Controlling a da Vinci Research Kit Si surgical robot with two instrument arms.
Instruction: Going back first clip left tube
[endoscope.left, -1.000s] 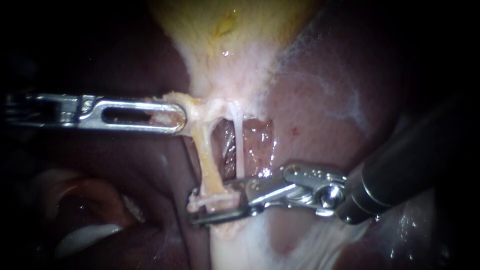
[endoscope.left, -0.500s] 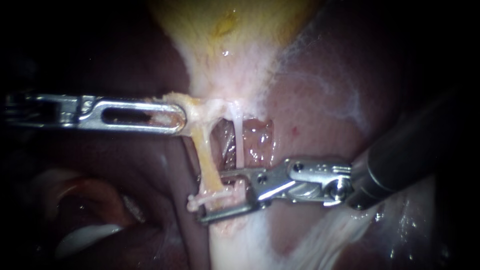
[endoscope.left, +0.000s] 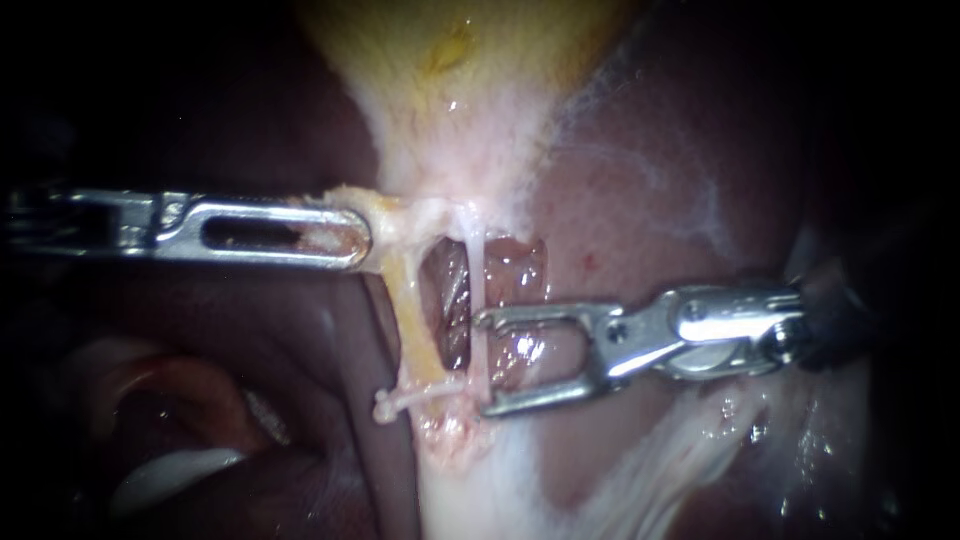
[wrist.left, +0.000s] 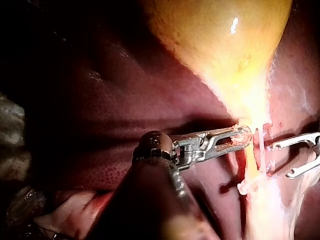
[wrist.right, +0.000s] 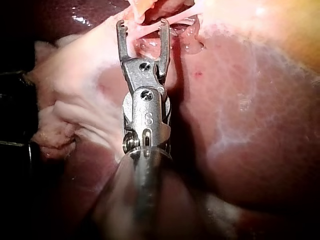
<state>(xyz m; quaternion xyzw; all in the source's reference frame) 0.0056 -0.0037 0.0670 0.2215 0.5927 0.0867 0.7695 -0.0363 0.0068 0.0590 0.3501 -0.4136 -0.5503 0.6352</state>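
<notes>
The right instrument (endoscope.left: 482, 364), jaws gaping and empty, is lying at three o'clock of the white clip (endoscope.left: 415, 398) crossing the twelve-to-six left tube (endoscope.left: 412, 310), while the left instrument (endoscope.left: 358, 238) is pinching the upper end of that tube.

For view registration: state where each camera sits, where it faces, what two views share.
Endoscope: near the tissue, facing the gallbladder; left instrument enters left, right instrument right.
Left wrist: on left arm, looking along its shaft at the gallbladder.
Right wrist: on right arm, looking along its shaft to its open end effector.
Shared: endoscope and left wrist show both instruments plus the clip.
</notes>
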